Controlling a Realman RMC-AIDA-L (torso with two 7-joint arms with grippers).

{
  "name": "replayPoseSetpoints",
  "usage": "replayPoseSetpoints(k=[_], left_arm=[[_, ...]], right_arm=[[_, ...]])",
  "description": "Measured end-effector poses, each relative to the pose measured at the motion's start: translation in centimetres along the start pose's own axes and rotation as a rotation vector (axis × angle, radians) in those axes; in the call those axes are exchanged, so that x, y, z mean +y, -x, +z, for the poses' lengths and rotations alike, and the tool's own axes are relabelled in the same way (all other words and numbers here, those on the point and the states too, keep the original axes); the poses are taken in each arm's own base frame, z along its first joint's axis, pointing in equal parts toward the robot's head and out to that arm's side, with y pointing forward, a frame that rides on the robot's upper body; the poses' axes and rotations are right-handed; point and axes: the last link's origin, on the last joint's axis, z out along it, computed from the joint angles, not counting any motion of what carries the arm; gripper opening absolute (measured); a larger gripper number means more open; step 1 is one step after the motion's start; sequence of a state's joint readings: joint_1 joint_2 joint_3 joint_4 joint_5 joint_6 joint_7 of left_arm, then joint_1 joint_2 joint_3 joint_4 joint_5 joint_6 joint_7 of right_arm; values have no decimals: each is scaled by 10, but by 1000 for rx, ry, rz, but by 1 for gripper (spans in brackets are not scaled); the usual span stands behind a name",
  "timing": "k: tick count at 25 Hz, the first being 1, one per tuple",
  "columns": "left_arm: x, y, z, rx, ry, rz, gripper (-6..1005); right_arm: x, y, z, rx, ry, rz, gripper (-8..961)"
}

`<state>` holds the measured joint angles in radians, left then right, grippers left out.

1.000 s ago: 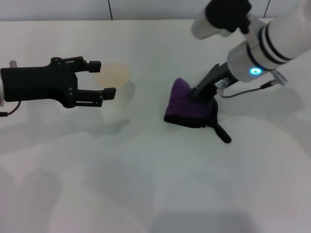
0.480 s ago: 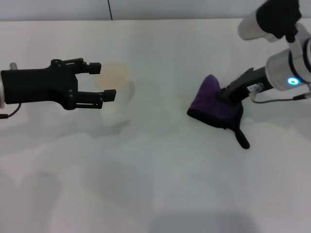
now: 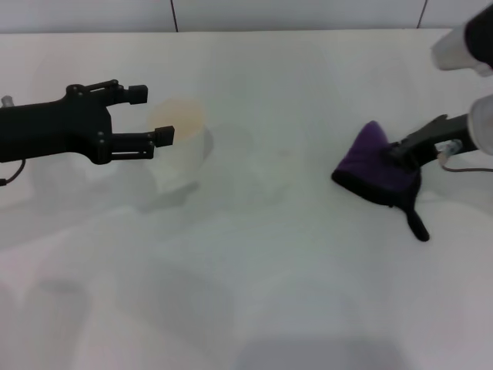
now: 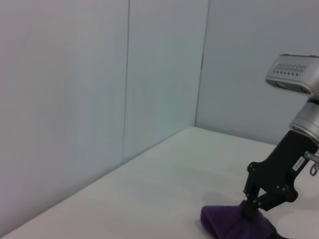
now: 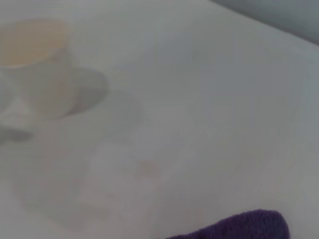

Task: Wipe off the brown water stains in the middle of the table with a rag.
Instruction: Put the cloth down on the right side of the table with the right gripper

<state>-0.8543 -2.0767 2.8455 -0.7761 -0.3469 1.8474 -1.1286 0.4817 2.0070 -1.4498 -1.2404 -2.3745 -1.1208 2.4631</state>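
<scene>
The dark purple rag [image 3: 376,168] lies on the white table [image 3: 269,277] at the right, its black strap tail [image 3: 416,223] trailing toward the front. My right gripper [image 3: 400,151] is shut on the rag's top and presses it on the table; the left wrist view shows this gripper [image 4: 258,205] on the rag [image 4: 232,225]. In the head view no brown stain stands out. The right wrist view shows only a faint brownish trace [image 5: 145,167] on the table, with the rag's edge [image 5: 244,226] nearby. My left gripper [image 3: 150,116] is open and empty at the left.
A translucent white cup [image 3: 181,142] with pale brownish liquid stands right beside my left gripper's fingertips. It also shows in the right wrist view [image 5: 40,64]. A grey panelled wall [image 4: 99,99] runs behind the table's back edge.
My right gripper has dragged the rag to the right across the table, from the middle to the right side. My left gripper has shifted slightly left and back.
</scene>
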Motion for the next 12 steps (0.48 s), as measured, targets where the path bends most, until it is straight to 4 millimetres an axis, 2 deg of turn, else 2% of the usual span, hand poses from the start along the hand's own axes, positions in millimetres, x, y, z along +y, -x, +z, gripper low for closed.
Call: replayPoseSetpoints(k=[12], left_arm=[[-1, -2, -1, 17, -11, -2, 862]], right_arm=[[-33, -20, -27, 8, -101, 63, 85]])
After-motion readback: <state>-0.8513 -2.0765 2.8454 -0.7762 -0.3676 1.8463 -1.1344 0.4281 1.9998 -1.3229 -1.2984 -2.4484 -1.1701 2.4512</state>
